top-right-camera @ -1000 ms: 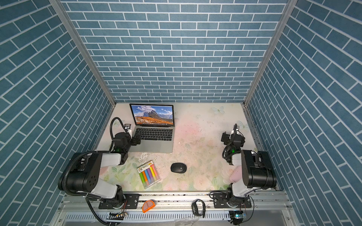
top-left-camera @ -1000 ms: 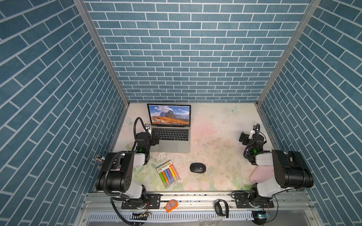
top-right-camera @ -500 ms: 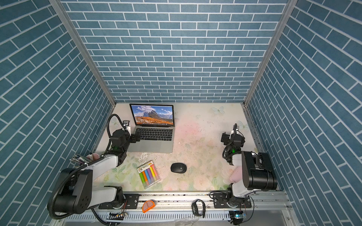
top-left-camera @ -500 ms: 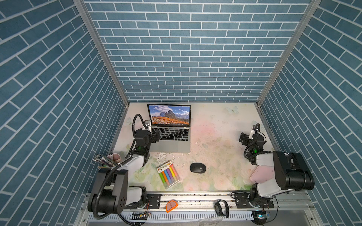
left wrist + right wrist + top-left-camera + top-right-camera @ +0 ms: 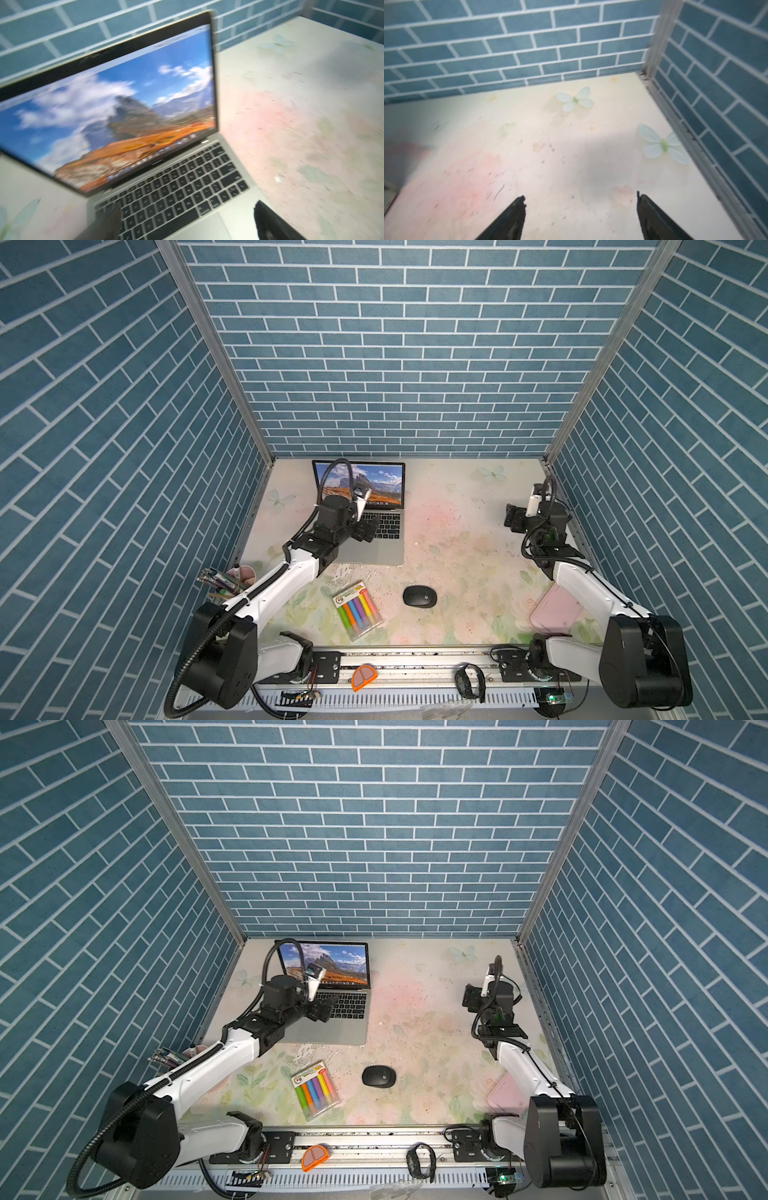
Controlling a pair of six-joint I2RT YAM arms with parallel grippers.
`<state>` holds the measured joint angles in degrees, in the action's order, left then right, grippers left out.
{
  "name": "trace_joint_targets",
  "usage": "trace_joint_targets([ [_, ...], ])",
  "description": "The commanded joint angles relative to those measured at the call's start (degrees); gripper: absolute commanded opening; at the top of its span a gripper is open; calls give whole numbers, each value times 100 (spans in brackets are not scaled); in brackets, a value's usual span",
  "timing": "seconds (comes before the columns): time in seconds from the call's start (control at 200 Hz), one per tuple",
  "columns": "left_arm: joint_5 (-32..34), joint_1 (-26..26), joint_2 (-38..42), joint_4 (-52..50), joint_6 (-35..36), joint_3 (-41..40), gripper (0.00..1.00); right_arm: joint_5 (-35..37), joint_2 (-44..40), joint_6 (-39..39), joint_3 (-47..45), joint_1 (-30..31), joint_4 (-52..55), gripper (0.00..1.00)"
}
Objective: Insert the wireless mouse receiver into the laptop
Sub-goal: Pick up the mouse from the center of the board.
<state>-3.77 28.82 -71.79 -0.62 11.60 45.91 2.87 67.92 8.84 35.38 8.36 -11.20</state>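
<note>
Laptop (image 5: 374, 551) open, long axis crosswise, screen (image 5: 374, 483) frontward.

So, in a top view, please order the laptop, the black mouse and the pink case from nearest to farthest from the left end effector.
From the left end effector:
1. laptop, directly beneath it.
2. black mouse, front centre.
3. pink case, right side, beside the right arm.
</note>
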Motion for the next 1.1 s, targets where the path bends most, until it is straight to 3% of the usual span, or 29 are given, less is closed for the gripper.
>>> trace_joint_targets([
  [0.0,86,1097,36,-1318,1344,257,99,-649,-263,174,-55,444,788,84],
  [0.12,403,2058,-43,-1738,1810,331,99,-1139,-464,531,-200,724,1020,82],
  [0.275,230,2628,-283,-2050,1889,170,99,-1466,-846,875,-496,827,1182,80],
  [0.57,-276,2698,-1740,-2694,1888,832,99,-1825,-1542,1465,-1282,911,1164,76],
  [0.815,-729,2699,-2312,-2873,1852,1124,99,-1736,-2123,1559,-1620,939,1331,75],
  [1.095,-1038,2699,-2885,-2649,1531,1297,99,-1676,-2208,1647,-1591,946,1469,75],
])
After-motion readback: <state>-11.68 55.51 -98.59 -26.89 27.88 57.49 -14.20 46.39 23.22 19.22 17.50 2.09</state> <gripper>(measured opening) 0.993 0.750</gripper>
